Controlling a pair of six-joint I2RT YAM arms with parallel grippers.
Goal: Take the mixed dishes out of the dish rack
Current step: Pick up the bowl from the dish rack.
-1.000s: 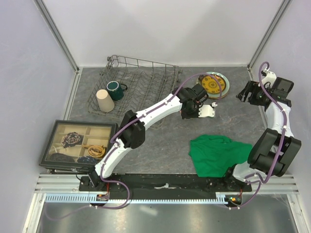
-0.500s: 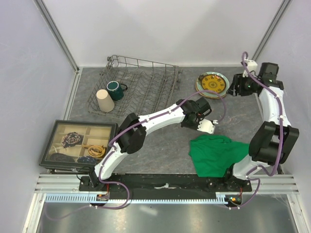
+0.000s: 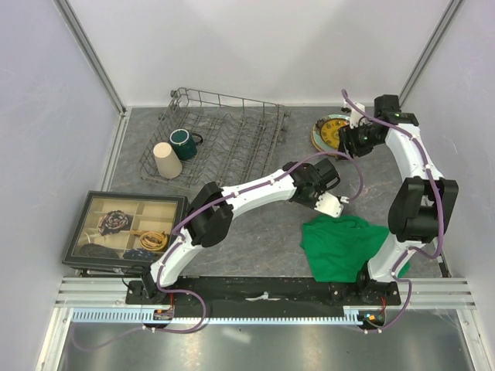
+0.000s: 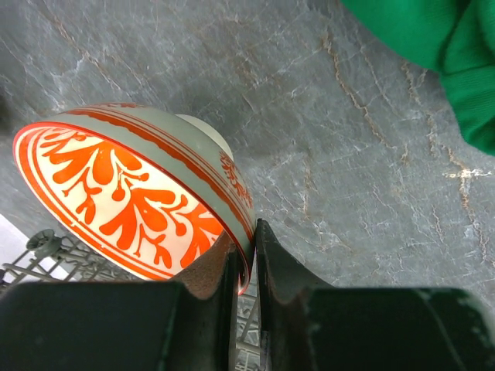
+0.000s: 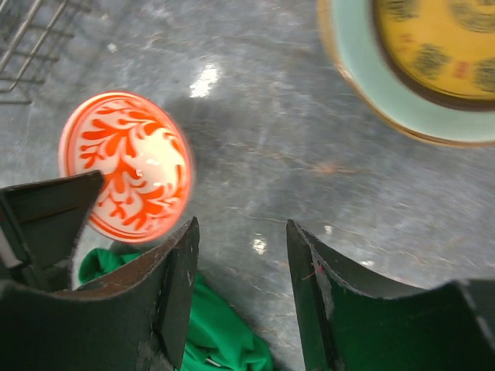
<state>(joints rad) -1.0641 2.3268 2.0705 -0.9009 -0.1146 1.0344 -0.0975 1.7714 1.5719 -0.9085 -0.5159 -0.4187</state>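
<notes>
Between left gripper (image 4: 245, 232) fingers: small red-and-white patterned ceramic bowl (image 4: 131, 201) was clamped by rim only, tilted, well apart from grey wire dish rack (image 3: 224, 135). Right gripper (image 5: 241, 232) jaws were apart, empty. Risk: thin rim pinch might slip; bowl would drop, chip.

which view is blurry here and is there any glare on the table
Right wrist view: the red-and-white bowl and yellow-patterned plate are smeared by motion blur, with small glare spots on the table. Left wrist view: the bowl is sharp, one bright streak near the green cloth. Top external view: even light, sharp.
</notes>
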